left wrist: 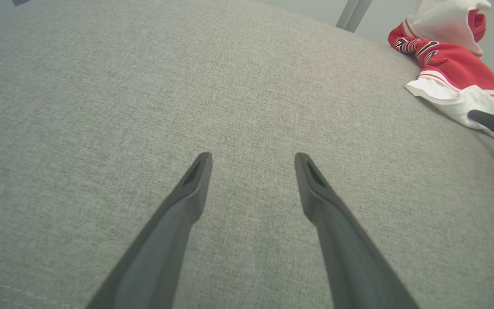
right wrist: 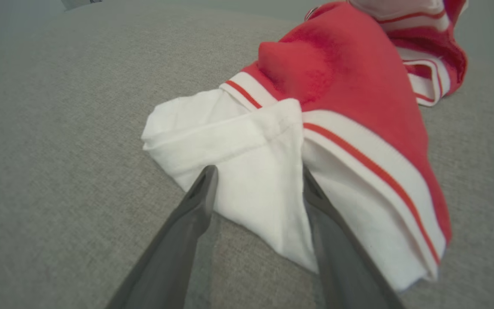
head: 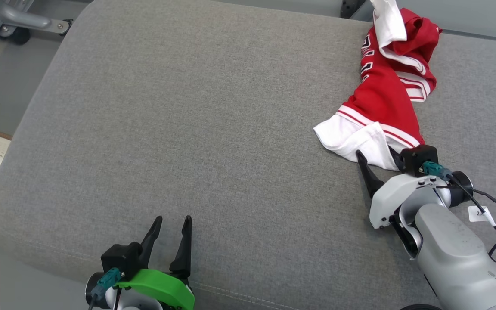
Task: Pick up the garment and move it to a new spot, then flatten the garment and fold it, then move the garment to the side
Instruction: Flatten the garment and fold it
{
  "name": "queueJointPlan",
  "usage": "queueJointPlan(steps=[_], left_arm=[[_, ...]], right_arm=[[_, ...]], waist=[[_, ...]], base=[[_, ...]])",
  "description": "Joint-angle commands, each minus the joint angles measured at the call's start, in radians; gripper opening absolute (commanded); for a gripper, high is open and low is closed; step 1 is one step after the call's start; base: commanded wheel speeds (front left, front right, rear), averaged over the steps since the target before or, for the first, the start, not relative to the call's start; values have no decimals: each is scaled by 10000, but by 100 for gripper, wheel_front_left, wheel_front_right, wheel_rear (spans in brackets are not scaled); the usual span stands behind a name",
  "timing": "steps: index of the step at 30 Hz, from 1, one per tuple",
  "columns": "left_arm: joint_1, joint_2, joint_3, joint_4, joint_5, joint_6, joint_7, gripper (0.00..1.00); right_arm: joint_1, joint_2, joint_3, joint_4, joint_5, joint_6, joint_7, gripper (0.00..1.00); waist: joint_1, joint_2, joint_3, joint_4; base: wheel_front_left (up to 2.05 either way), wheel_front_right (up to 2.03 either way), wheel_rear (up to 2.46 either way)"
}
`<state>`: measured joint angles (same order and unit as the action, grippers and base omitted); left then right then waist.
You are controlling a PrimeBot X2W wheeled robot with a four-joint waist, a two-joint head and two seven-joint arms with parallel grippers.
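Red garment (head: 381, 97) with white striped trim on grey cushion (head: 187, 129).

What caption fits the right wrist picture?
Open right gripper straddling the white edge of a crumpled red garment on a grey cushion.

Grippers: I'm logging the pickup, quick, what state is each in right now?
Left gripper: open, holding nothing, above the bare cushion.
Right gripper: open, fingers either side of a white fold of the garment, not clamped.

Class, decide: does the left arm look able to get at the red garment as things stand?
Probably not without a long reach: the left claw is open over the cushion, far from the garment, whose near hem the right claw straddles. Nothing lies between.
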<state>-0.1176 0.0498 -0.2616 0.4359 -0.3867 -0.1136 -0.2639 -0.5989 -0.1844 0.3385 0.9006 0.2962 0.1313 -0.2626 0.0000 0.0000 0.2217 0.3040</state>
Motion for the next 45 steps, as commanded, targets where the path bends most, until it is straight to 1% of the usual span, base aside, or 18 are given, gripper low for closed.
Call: queueJointPlan(steps=[1,3,6,8,9,12,14,17,20,23,26,29,32,36,37,42,45], left_arm=[[-103,22,10,-35,-124,87,1,100],[-70,22,30,-49,-114,87,1,100],[-12,22,95,-76,-133,129,1,100],[-23,22,106,-84,-155,115,1,100],[-23,22,106,-84,-155,115,1,100],[-66,22,48,-100,-176,91,1,100],[-85,25,3,-88,-176,68,1,100],[-85,23,-75,20,-198,41,1,100],[-102,23,-183,86,-235,7,1,100],[41,25,-316,130,-295,4,1,100],[246,23,-408,210,-357,23,1,100],[399,22,-463,300,-458,67,1,100],[551,22,-534,352,-527,76,1,100],[608,20,-575,370,-565,87,1,100],[610,20,-578,401,-555,90,1,100],[472,22,-525,436,-427,96,1,100],[325,22,-463,378,-381,100,1,100]], right_arm=[[-114,-50,60,41,75,-12,-27,0],[-139,-83,136,-44,130,-12,-27,0],[-124,-168,169,-491,212,-12,-27,0],[-109,-149,181,-1055,348,-12,-27,0],[-109,-149,181,-1055,348,-12,-27,0],[-227,-184,387,-2074,564,-12,-27,0],[-618,-270,616,-2822,719,-12,-27,0],[-1633,-402,1076,-3845,870,-10,-27,0],[-2957,-444,1485,-4361,1055,-7,-27,0],[-4433,-456,1820,-4426,1115,-7,-27,0],[-5638,-413,1887,-4283,1168,-9,-27,0],[-6480,-419,1827,-4195,1126,-9,-27,0],[-6942,-530,1742,-4072,1142,-9,-27,0],[-7055,-863,1480,-3969,1178,-9,-26,0],[-6907,-1139,1393,-3855,1044,-10,-26,0],[-6099,-1926,1315,-3268,951,-10,-26,0],[-5248,-2427,1175,-3149,1082,-11,-26,0]], waist=[[0,0,98,106],[0,0,96,100],[0,0,66,24],[0,0,35,-58],[0,0,35,-58],[0,0,-36,-178],[0,0,-126,-249],[0,0,-296,-246],[0,0,-491,-81],[0,0,-657,182],[0,0,-746,505],[0,0,-795,813],[0,0,-813,1017],[0,0,-791,1091],[0,0,-774,1028],[0,0,-711,664],[0,0,-630,397]], base=[[0,0,0],[0,0,0],[0,0,0],[0,0,0],[0,0,0],[0,0,0],[0,0,0],[0,0,0],[0,0,0],[0,0,0],[0,0,0],[0,0,0],[0,0,0],[0,0,0],[0,0,0],[0,0,0],[0,0,0]])
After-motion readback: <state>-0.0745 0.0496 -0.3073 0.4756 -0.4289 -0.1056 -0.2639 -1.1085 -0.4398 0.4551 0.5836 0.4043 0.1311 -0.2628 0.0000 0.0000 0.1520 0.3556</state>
